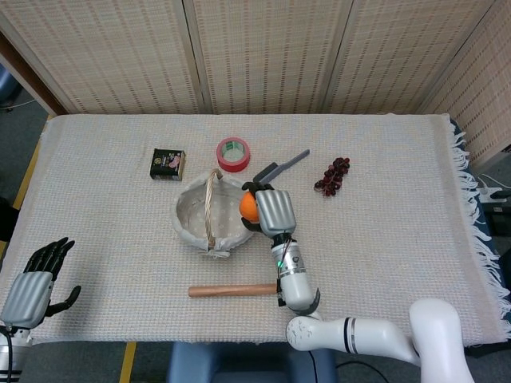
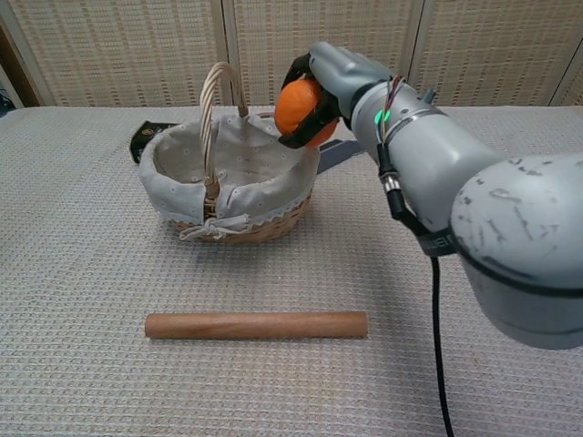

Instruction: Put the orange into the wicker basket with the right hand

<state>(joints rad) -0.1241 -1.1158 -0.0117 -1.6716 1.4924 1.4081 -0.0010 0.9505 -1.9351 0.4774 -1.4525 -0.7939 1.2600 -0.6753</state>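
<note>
At the near left table corner the left hand [image 1: 30,289] is seen hovering with fingers spread and nothing held, while farther in the orange [image 2: 299,107] is gripped by the closed fingers of the right hand [image 2: 332,77] above the right rim of the wicker basket [image 2: 173,196].

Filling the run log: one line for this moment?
right hand: holds round orange | over lined wicker basket rim | left hand: idle
</note>
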